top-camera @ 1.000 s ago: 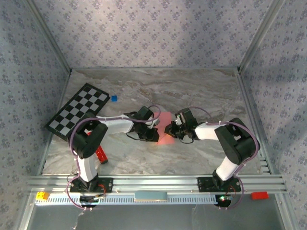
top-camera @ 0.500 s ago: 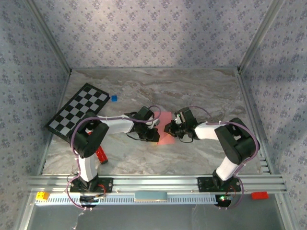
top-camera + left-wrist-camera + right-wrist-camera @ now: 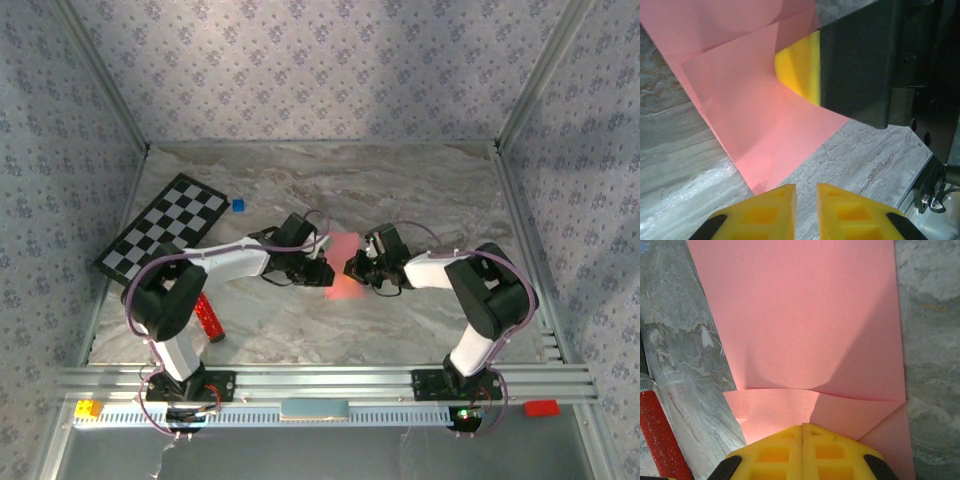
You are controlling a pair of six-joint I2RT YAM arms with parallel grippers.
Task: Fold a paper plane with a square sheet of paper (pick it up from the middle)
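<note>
Square sheet of paper (image 3: pixel 343 262) lies partly folded on the desk (image 3: pixel 420 190), between both sets of fingers. Left elbow swung outward over the last second. The left fingers (image 3: pixel 772 207) are now just off the sheet's corner, narrow gap, empty. Right fingers (image 3: pixel 780 450) pressed together, tips on the fold. Likely right pins, left resets for the next crease.

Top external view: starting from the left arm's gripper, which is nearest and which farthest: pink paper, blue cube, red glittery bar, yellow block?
1. The pink paper, right beside the left gripper.
2. The blue cube, back left, and the red glittery bar, front left: too close to call.
3. The yellow block, on the front rail's left end.
</note>
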